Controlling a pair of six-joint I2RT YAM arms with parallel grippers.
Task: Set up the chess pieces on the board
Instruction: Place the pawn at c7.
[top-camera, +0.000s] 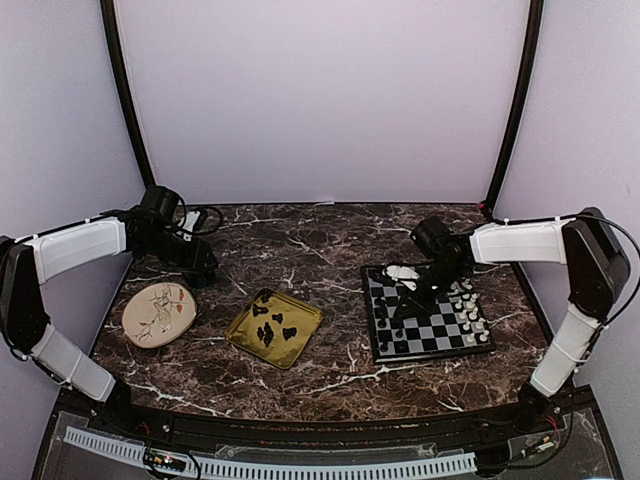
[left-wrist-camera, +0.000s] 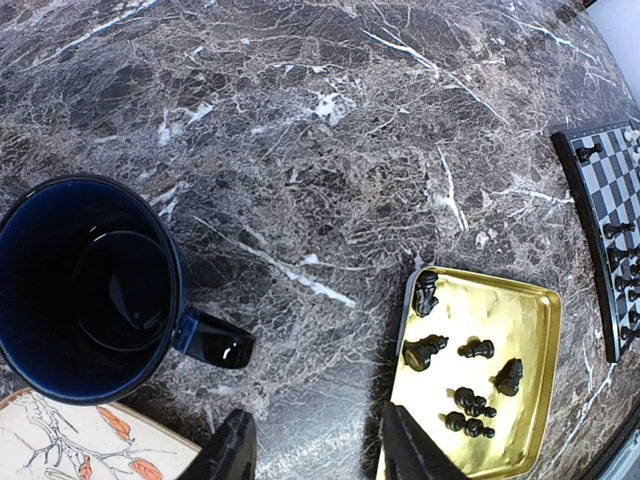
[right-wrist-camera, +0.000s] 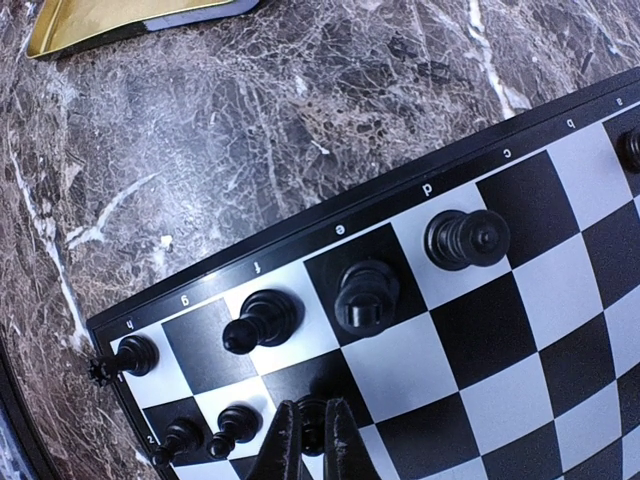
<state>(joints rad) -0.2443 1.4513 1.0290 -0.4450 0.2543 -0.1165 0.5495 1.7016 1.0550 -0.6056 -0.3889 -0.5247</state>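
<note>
Clerk: First entry, the board (top-camera: 440, 335). Where is it?
Keeper: It lies flat on the marble table (top-camera: 300, 240), right of centre, under the right arm. Black pieces (right-wrist-camera: 365, 295) stand along the rim nearest the gold tray (left-wrist-camera: 530, 330). White pieces (top-camera: 470, 305) stand along the opposite rim.
Clerk: Loose stock?
Keeper: Several black figures (left-wrist-camera: 477, 349) lie in the tray, mid-table, well apart from the board.
Clerk: Right gripper (right-wrist-camera: 311, 412)?
Keeper: It is low over the board's second rank. Its jaws are drawn narrow on what looks like a small black piece (right-wrist-camera: 313, 432), near two pawns (right-wrist-camera: 228, 425).
Clerk: Left gripper (left-wrist-camera: 320, 450)?
Keeper: Its fingers stand apart with nothing between them. It is above bare marble, between the floral plate (left-wrist-camera: 60, 440) and the tray.
Clerk: Sundries?
Keeper: One blue mug (left-wrist-camera: 85, 290), upright, just beside the plate.
</note>
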